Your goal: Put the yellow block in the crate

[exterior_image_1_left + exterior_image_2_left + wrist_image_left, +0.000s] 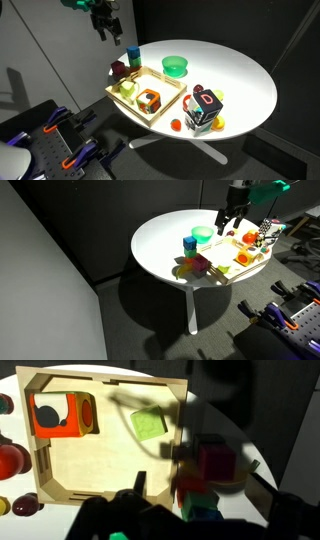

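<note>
The jaws (108, 32) hang high in the upper left of the frame in an exterior view, well above the bench (240, 80). Their two fingers stand apart, released, and nothing is between them. The yellow block (148, 423) is not near them. It lies inside the crate (100, 465), flat on the wooden floor, and its colour looks rather yellow-green in this light. In the wrist view this block is in the upper middle of the frame, close to the right wall of the crate, while the dark shapes of the jaws fill the bottom edge, so the block is well apart from them and not between the fingers. In the upper left of the same view, also inside the crate, stands the orange-and-black cube (60, 415), apart from the yellow block. Outside the right wall of the crate, in shadow, I see a red block (215, 462) and below it a green block (205, 508); whether they touch each other I cannot tell. In an exterior view a blue block (132, 55) stands near the far corner of the crate, the green bowl (175, 66) is to the right of it, and the lettered cube (205, 103) is at the lower right of the crate.
</note>
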Motion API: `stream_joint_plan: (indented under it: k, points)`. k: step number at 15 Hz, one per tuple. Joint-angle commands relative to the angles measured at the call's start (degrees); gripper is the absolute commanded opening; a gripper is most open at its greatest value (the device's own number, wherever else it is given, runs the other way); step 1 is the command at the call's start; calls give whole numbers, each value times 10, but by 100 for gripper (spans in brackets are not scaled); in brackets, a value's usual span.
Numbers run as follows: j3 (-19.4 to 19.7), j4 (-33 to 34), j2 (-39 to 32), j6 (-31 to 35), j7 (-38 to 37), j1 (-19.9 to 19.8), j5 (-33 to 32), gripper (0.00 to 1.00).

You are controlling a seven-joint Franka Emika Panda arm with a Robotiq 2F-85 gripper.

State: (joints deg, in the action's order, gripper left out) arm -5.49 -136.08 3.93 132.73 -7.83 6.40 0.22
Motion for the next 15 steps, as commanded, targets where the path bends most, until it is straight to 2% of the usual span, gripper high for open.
stream_joint_plan:
  k: [1,9,15]
  points:
    - [2,-16,62,-32,-34,-11,-1,100]
    - [7,-12,151,-214,-12,-19,20,100]
    - [11,-19,207,-304,80,-12,2,100]
